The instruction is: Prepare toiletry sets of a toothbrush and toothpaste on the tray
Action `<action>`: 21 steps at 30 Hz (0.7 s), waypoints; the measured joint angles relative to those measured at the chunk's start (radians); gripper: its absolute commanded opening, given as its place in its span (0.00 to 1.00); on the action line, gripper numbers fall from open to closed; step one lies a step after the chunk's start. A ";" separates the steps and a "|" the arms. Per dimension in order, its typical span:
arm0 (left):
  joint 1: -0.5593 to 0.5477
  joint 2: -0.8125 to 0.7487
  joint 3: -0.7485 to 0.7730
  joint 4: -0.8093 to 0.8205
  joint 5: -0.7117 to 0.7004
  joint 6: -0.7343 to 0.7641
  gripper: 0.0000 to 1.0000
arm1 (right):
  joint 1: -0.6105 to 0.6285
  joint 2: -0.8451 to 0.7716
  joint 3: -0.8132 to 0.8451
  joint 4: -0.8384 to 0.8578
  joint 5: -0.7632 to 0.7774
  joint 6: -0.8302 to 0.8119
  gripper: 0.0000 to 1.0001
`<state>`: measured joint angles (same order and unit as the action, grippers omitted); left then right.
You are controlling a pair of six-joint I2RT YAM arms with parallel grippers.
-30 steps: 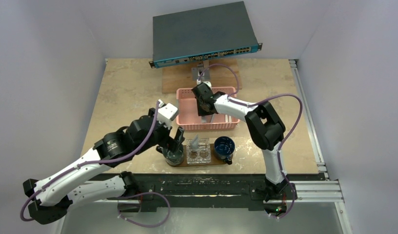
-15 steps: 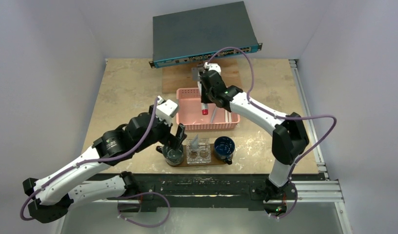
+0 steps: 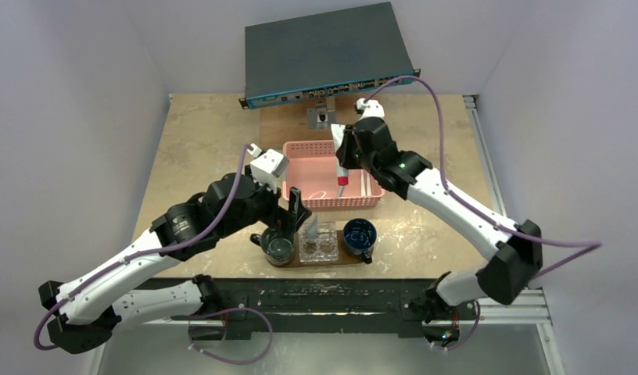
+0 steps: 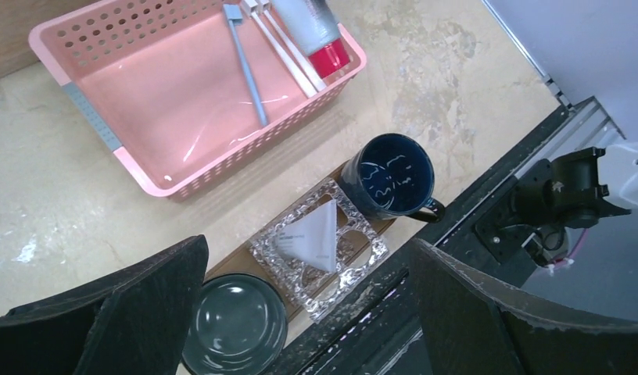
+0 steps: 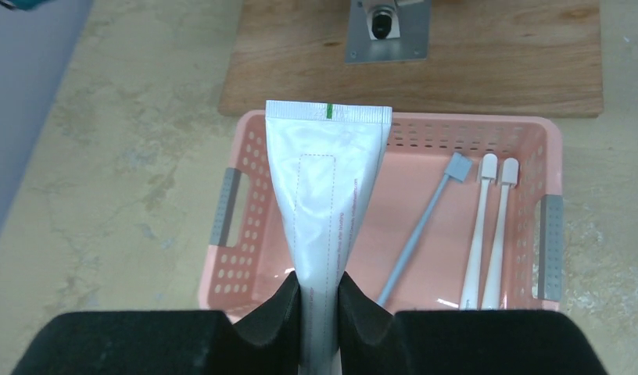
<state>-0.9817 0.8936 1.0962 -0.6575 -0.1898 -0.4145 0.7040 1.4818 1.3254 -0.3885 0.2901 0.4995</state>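
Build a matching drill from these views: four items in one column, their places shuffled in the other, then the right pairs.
Items
1. toothpaste tube
2. grey toothbrush
3. blue mug
4. grey mug

Places
A. left end of the tray
B. clamped in the right end effector
C. right end of the tray
D. lying in the pink basket

Pairs: 1-B, 2-D, 3-C, 4-A

Soft, even overhead light fills all three views. The bench (image 3: 206, 141) looks bright from far edge to near edge, with only faint shadows beneath the arms. Small white glints sit on the pink basket (image 4: 183, 101) floor and inside the blue mug (image 4: 390, 176). The silvery tube (image 5: 325, 195) carries a mild sheen. The left gripper (image 4: 308, 254) looks dark and slightly soft-edged in its wrist view.
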 measured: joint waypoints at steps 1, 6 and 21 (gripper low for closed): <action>0.000 0.002 0.000 0.005 0.005 -0.014 0.99 | 0.000 -0.037 -0.017 0.006 -0.009 0.006 0.18; 0.006 0.004 0.000 0.032 0.026 -0.090 1.00 | 0.001 -0.206 -0.096 0.058 -0.077 0.048 0.18; 0.026 0.002 0.000 0.169 0.119 -0.260 0.99 | 0.147 -0.354 -0.166 0.146 -0.175 0.192 0.18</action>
<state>-0.9562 0.8959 1.0962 -0.4881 -0.0711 -0.6746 0.8509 1.1278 1.1595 -0.2420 0.1146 0.6910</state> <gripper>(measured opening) 0.998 0.197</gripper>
